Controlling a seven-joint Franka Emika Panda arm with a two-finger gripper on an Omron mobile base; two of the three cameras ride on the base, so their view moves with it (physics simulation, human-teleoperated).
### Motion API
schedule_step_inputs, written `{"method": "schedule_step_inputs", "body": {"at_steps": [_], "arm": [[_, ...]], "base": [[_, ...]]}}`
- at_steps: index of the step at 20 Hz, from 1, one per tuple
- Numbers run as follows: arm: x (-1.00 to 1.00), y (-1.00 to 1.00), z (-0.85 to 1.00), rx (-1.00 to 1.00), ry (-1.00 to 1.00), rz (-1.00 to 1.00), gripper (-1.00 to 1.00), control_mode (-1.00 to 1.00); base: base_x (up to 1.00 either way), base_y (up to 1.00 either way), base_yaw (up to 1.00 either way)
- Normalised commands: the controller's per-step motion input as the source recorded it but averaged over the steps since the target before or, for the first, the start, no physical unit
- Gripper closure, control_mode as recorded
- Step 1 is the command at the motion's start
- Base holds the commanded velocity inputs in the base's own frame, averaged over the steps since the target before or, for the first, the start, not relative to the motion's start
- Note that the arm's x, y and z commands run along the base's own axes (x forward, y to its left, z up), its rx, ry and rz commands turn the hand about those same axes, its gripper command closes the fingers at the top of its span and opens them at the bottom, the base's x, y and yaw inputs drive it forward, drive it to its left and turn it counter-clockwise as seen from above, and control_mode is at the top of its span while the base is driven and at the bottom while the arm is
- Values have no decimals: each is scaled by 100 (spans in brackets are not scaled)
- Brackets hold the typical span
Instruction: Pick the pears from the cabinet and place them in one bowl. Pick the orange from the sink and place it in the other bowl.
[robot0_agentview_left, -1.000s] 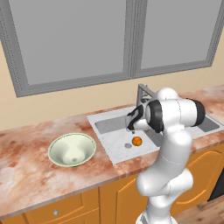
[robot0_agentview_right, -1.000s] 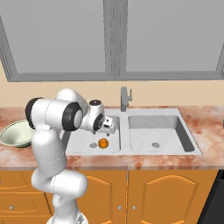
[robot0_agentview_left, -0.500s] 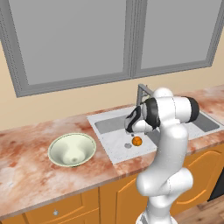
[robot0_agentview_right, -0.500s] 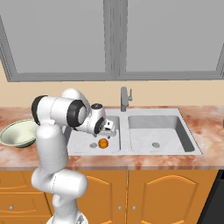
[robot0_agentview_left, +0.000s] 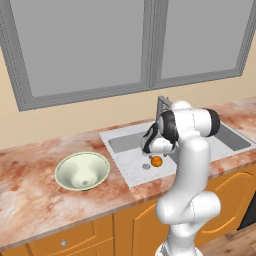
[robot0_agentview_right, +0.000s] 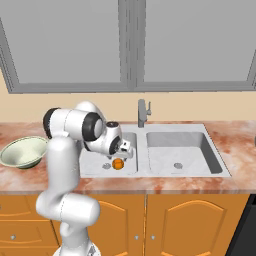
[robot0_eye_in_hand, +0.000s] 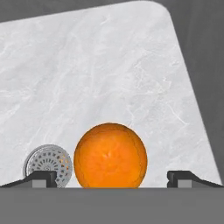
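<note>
A marbled reddish worktop runs under two big grey windows, with orange cupboard fronts below. Set into it is a pale double sink with a grey faucet at the back. The orange sits on the floor of the left basin, just beside the round drain; being round, it has no long axis or heading to speak of. The fingers stand wide apart, one tip on each side of the fruit, not touching it. The hand view gives that spacing clearly; the base views show the hand low over the basin. The cream bowl rests on the worktop left of the sink, with nothing in it.
</note>
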Motion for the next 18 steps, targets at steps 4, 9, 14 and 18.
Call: {"method": "schedule_step_inputs", "body": {"at_steps": [4,9,14,18], "arm": [[18,0,-27,0,3,0,-100,-100],[10,0,-21,0,3,0,-100,-100],[6,0,-20,0,1,0,-100,-100],[2,1,-14,0,0,0,-100,-100]], "base": [[0,0,0],[0,0,0],[0,0,0],[0,0,0]]}}
